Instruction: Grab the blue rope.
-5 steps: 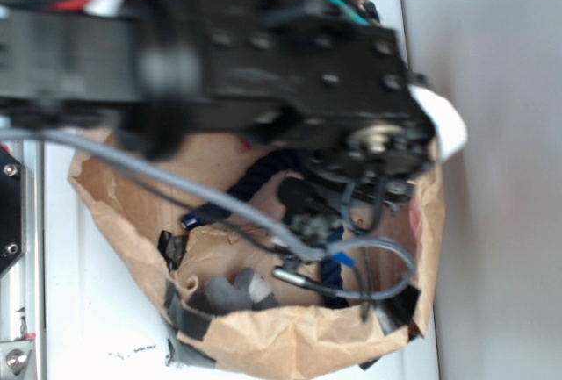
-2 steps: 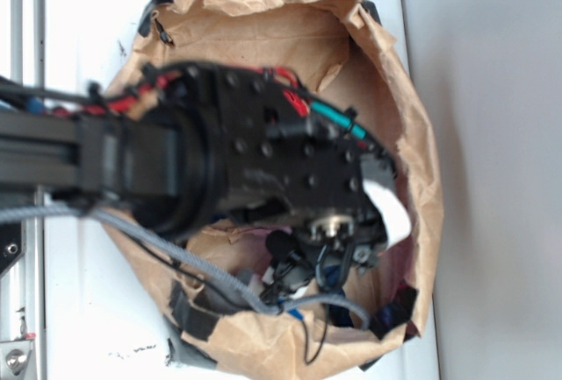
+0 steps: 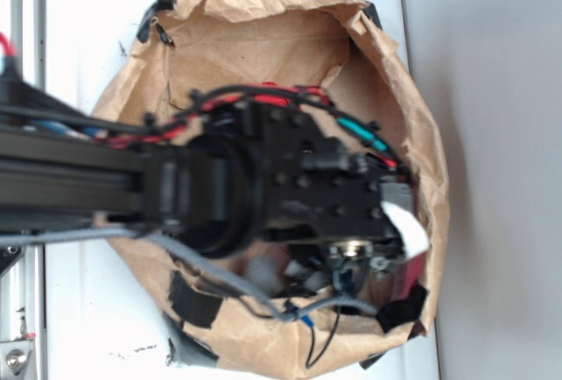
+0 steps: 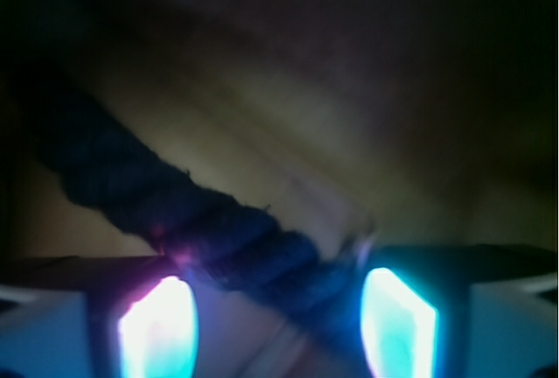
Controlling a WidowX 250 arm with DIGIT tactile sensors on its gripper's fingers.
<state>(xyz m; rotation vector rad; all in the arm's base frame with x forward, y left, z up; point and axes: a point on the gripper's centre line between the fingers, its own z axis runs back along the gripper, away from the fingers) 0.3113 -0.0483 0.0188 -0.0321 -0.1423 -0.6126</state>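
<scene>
Dropped lower into the brown paper bag (image 3: 263,38) than a moment earlier, wrist now at lower right of the exterior frame. Hid the gripper (image 4: 278,321) there under the arm (image 3: 263,187); showed it only in the wrist view. Found the blue rope (image 4: 183,212) running diagonally from upper left down between the two glowing fingers (image 4: 157,326), just at the right one. Spread wide, fingers not yet clamped on it. Looked soft, light and limp, with twisted strands giving good friction; best pinched across its thick middle, where it already sat. Reached in from the left edge, wrist pitched steeply down.
</scene>
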